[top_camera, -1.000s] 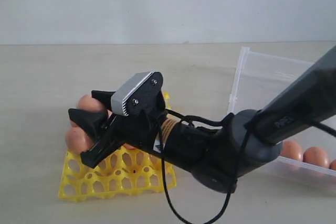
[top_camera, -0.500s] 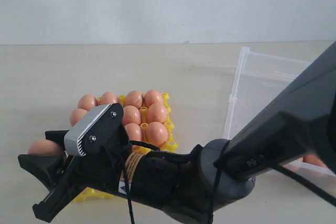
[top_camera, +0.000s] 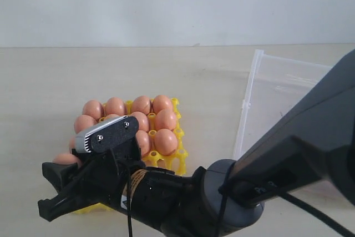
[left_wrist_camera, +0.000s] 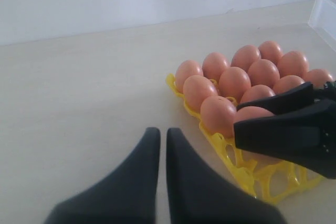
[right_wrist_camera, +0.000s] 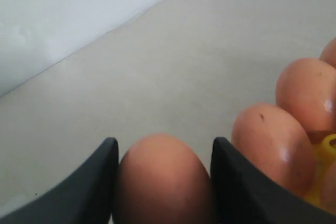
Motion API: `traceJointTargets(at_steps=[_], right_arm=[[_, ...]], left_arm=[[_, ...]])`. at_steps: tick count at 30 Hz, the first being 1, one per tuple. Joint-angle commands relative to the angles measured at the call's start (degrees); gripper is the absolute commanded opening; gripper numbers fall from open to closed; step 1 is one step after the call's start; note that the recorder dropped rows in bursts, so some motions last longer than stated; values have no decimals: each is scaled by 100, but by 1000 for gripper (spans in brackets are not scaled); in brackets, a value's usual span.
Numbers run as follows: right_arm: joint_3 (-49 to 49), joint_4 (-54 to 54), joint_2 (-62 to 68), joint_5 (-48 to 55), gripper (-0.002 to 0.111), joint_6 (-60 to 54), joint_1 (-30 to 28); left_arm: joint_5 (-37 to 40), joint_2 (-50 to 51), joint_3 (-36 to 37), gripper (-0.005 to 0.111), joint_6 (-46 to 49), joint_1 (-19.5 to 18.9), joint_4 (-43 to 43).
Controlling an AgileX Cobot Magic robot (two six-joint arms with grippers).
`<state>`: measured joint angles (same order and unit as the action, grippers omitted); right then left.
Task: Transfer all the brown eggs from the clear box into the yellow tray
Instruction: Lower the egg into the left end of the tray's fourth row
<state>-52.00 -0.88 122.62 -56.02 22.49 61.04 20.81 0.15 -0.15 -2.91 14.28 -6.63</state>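
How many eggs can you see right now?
13. Twelve brown eggs sit in three rows of four in the yellow tray; a thirteenth egg is gripped in the right claw. The arm may hide more.

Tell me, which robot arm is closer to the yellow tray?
Right. The right gripper holds a brown egg right at the yellow tray, over its edge. The left gripper sits off to the tray's side, fingers shut, not touching it.

**Bare robot test bench, lab-like**

A plain beige desk [top_camera: 50, 76] runs up to a blank white wall [top_camera: 166, 4]. A black robot arm with a trailing cable [top_camera: 299, 148] reaches over it. The arm, a square yellow plastic egg tray [top_camera: 172, 162] and a clear plastic box [top_camera: 248, 101] are all it carries.
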Motion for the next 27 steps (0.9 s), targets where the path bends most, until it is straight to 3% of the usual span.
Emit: traceJointTargets(at_steps=[1,18,22,27], right_arm=[[-74,174,-13,215,0,-5,-3],[-362,412,-13,1104,1,95,-3],[-362,412,-13,1104,16,95,-3],[-362,500,-13,1114,49,105,-3]], left_arm=[[-19,-15,15,4,-45,26,-9],[-19,-15,15,4,-45,26,-9],[-19,-15,15,4,-45,26,-9],[-19,-15,15,4,-45,26,-9]])
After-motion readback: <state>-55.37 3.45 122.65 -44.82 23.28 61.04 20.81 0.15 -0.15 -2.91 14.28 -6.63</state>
